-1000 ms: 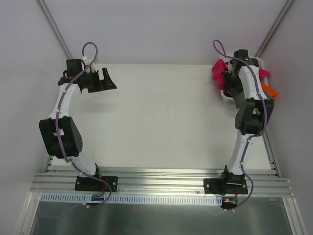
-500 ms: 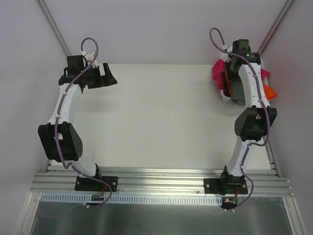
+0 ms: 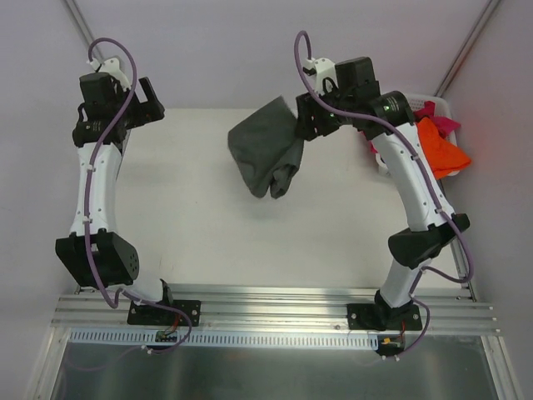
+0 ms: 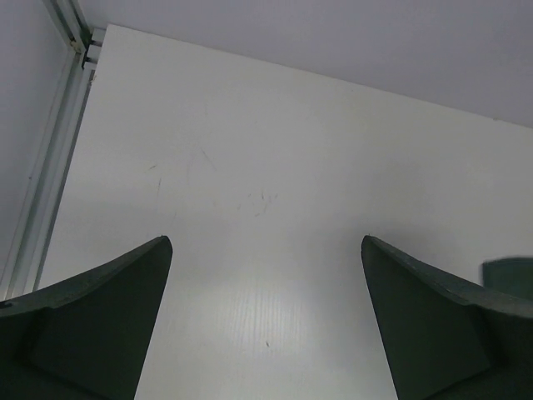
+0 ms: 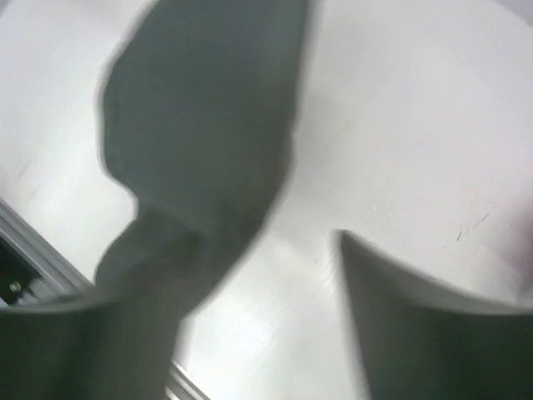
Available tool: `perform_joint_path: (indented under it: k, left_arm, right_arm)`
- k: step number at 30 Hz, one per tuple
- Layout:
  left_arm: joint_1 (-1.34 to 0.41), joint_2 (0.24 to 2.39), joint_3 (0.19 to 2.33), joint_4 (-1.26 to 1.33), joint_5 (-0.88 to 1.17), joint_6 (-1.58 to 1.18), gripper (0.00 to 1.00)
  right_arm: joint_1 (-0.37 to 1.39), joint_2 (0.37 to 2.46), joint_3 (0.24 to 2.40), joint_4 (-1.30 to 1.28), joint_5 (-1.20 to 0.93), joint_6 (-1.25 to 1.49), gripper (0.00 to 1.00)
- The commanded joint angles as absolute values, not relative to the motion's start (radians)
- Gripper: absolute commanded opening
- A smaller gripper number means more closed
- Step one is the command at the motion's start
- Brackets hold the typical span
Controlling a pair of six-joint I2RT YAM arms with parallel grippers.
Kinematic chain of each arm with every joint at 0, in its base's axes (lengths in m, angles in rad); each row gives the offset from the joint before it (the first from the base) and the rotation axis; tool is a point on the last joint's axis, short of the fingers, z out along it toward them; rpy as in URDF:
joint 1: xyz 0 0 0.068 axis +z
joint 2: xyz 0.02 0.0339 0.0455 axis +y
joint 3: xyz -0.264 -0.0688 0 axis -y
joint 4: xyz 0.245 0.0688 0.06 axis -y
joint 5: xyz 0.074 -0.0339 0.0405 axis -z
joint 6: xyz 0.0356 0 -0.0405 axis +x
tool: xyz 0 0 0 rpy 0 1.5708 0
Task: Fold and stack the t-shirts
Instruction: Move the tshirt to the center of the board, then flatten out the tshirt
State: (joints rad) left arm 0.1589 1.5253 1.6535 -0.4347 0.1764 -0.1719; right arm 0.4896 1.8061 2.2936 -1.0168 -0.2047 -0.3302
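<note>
A dark grey-olive t-shirt (image 3: 266, 154) hangs bunched in the air over the back middle of the white table (image 3: 208, 233), its top edge at my right gripper (image 3: 306, 125). The right wrist view is blurred: the grey t-shirt (image 5: 200, 125) drapes past the left finger, and bare table shows between the parted jaws of the right gripper (image 5: 250, 267). An orange t-shirt (image 3: 439, 148) and a magenta-pink t-shirt (image 3: 435, 112) lie in the basket. My left gripper (image 3: 148, 102) is raised at the back left, and in its wrist view the left gripper (image 4: 266, 242) stands wide open over bare table.
The white laundry basket (image 3: 379, 160) stands at the table's back right corner, under the right arm. Metal frame rails run along the table's left edge (image 4: 50, 167) and along the near edge (image 3: 266, 304).
My right arm has swung left out of the basket and pulled the dark grey t-shirt over the table; its jaws have parted. The left arm has risen and moved back-left, still open.
</note>
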Motion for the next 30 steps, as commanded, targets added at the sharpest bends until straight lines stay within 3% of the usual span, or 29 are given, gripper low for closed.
perform_joint_path:
  k: [1, 4, 10, 15, 25, 30]
  left_arm:
    - [0.166, 1.462, 1.652, -0.468, 0.164, -0.132, 0.99]
    - [0.166, 1.433, 1.570, -0.468, 0.242, -0.140, 0.99]
    - [0.094, 1.390, 1.240, -0.468, 0.498, -0.152, 0.98]
    - [0.002, 1.420, 1.076, -0.488, 0.534, -0.080, 0.82]
    - [0.009, 1.568, 1.058, -0.541, 0.502, -0.104, 0.79]
    - [0.095, 1.608, 1.037, -0.558, 0.514, -0.126, 0.72]
  right_arm:
    - [0.459, 1.750, 2.139, -1.046, -0.299, -0.280, 0.91]
    - [0.385, 1.723, 2.010, -1.057, -0.323, -0.276, 0.99]
    - [0.318, 1.750, 2.055, -1.063, -0.301, -0.302, 0.98]
    - [0.321, 1.755, 2.134, -1.042, -0.281, -0.322, 0.98]
    - [0.319, 1.729, 2.154, -1.035, -0.259, -0.334, 0.98]
    - [0.319, 1.704, 2.131, -1.040, -0.253, -0.337, 0.99]
